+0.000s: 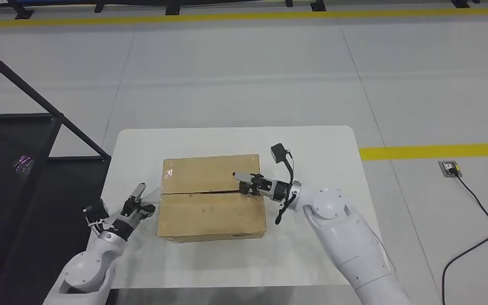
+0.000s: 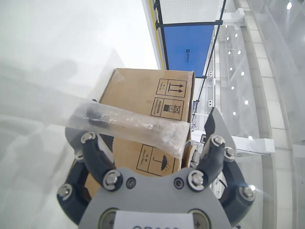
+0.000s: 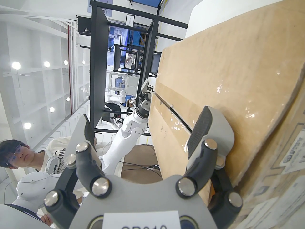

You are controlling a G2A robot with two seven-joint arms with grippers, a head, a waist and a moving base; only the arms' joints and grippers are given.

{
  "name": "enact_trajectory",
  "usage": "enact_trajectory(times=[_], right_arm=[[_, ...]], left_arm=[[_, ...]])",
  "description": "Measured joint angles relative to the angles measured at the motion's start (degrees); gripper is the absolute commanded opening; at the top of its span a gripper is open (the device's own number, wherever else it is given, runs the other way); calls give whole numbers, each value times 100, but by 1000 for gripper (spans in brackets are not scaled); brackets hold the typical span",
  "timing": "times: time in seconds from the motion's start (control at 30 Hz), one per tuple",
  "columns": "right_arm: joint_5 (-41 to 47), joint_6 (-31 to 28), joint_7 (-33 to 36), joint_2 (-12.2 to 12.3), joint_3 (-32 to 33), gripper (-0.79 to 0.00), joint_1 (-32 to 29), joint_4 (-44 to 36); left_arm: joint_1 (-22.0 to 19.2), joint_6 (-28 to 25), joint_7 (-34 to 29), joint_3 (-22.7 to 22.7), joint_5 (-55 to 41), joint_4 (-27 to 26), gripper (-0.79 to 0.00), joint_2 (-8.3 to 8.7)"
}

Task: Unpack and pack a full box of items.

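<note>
A brown cardboard box [image 1: 212, 197] lies flaps-up in the middle of the white table [image 1: 320, 145], with a dark slit along its centre seam [image 3: 175, 114]. My right gripper [image 1: 242, 183] is open over the box top near the seam's right end; one of its fingertips [image 3: 202, 129] rests on the flap, the other hangs free. My left gripper [image 1: 137, 200] stands open at the box's left end [image 2: 164, 101]. A strip of clear tape [image 2: 128, 125] runs from one left fingertip [image 2: 73, 132] across to the seam at the box's left end.
A black metal frame [image 1: 34, 130] stands off the table's left edge. A small black block with a cable [image 1: 280, 152] sits above the right wrist near the box's far right corner. Bare table surrounds the box on all sides.
</note>
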Motion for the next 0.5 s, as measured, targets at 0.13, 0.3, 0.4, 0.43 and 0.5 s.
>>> enact_trajectory(times=[0.13, 0.3, 0.4, 0.43, 0.5], right_arm=[[-2, 51, 5, 9, -17, 0, 15, 7], [-2, 111, -1, 23, -23, 0, 32, 9], [9, 135, -1, 27, -35, 0, 43, -2], [11, 145, -3, 28, -41, 0, 48, -2], [15, 155, -4, 28, -57, 0, 63, 7]], left_arm=[[29, -207, 110, -83, 11, -85, 0, -12], [316, -608, 477, -236, 371, -506, 0, -16], [534, -757, 748, -335, 650, -815, 0, -18], [593, -794, 826, -368, 721, -904, 0, -19], [726, -859, 982, -446, 879, -1111, 0, -22]])
